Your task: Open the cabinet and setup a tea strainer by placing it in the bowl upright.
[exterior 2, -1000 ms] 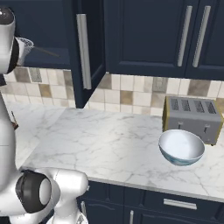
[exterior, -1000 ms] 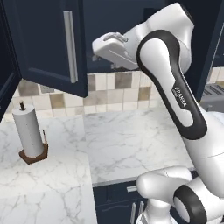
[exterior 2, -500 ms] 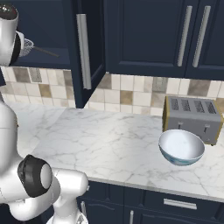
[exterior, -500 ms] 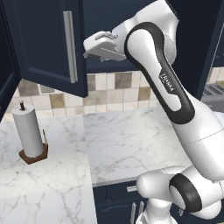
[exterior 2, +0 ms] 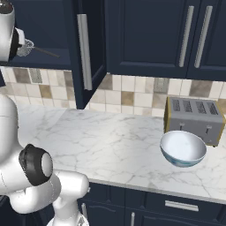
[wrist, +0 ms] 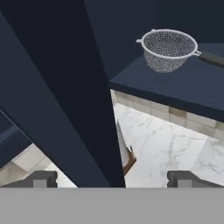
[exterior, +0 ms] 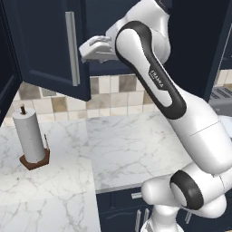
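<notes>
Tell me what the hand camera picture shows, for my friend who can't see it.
A silver mesh strainer sits upright on a dark shelf inside the open cabinet. The tool is open with nothing in it, its two tips low in the picture. Below the shelf are tiles and a marble counter.

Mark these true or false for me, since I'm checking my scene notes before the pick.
1. The tea strainer sits upright on the shelf inside the cabinet. True.
2. The gripper is shut on the strainer's handle. False: its jaws are open and hold nothing; the strainer lies ahead of it.
3. The bowl stands on the counter just in front of the toaster. True.
4. The bowl already holds the strainer. False: the bowl is empty.
5. Both cabinet doors are closed. False: the doors stand swung open.
</notes>
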Robot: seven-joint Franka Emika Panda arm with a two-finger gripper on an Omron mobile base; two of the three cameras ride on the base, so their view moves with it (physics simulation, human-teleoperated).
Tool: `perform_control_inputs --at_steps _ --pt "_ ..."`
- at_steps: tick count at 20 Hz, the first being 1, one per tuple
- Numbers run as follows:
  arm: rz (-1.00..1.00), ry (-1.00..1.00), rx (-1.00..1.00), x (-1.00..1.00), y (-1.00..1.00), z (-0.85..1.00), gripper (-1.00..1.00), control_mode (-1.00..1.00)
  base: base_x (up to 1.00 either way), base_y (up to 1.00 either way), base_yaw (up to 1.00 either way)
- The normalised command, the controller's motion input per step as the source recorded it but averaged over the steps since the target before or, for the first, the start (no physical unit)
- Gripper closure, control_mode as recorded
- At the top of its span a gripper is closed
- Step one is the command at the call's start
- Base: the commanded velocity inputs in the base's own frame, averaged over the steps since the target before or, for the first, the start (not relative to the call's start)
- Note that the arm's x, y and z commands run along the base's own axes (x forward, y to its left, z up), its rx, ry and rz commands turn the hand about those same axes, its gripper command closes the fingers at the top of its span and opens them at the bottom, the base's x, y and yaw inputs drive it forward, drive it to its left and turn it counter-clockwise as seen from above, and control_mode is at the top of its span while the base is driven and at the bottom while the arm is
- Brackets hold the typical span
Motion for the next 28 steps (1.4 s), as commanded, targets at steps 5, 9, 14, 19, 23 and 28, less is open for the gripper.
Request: perform_control_inputs --at_steps 5,9,14,19,23,28 --pt "0.0 -0.04 -0.02 0.3 0.19 -0.02 -1.0 -1.0 0.0 0.0 0.0" --pt "0.02 -0.07 0.0 0.26 0.17 -0.01 -1.0 -1.0 0.0 0.0 0.0" --pt "0.11 -0.11 0.0 0.0 0.55 0.0 -1.0 -1.0 0.0 0.0 0.0" --pt "0.14 -0.12 0.0 -0.07 0.71 0.0 -1.0 -1.0 0.0 0.0 0.0" --pt "0.16 -0.05 0.0 -0.11 0.77 0.0 -1.0 -1.0 0.0 0.0 0.0" --pt "0.14 0.0 0.0 -0.12 0.74 0.0 -1.0 -1.0 0.0 0.0 0.0"
